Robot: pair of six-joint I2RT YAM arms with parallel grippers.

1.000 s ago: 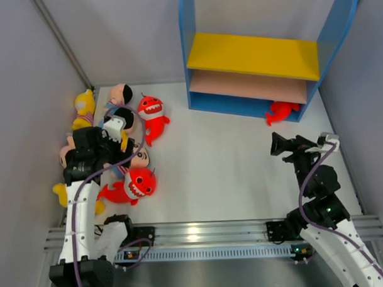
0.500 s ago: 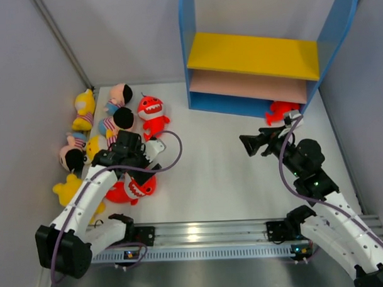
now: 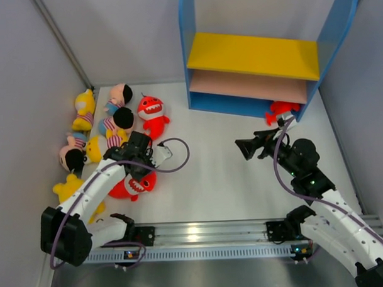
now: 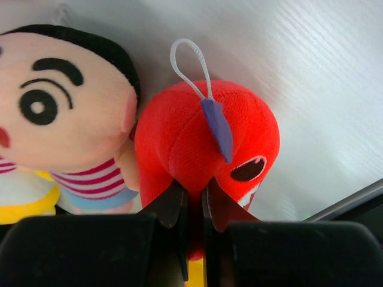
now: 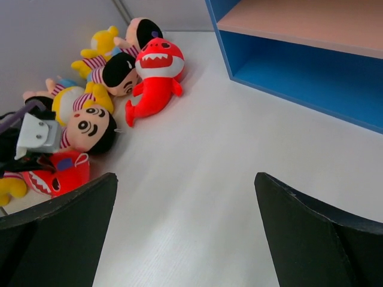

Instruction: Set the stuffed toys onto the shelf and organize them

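Left gripper (image 4: 194,192) pinches the near red shark (image 4: 203,137) beside a boy doll (image 4: 60,107) in the toy pile (image 3: 109,127) at the table's (image 3: 211,174) left; right gripper (image 3: 245,146) hangs spread wide mid-table, short of the shelf (image 3: 251,56), where a second shark (image 3: 281,110) lies at its base

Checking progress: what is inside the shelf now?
One red shark pokes from the bottom level of the shelf, at its right end. The yellow board and pink board hide whatever lies deeper.
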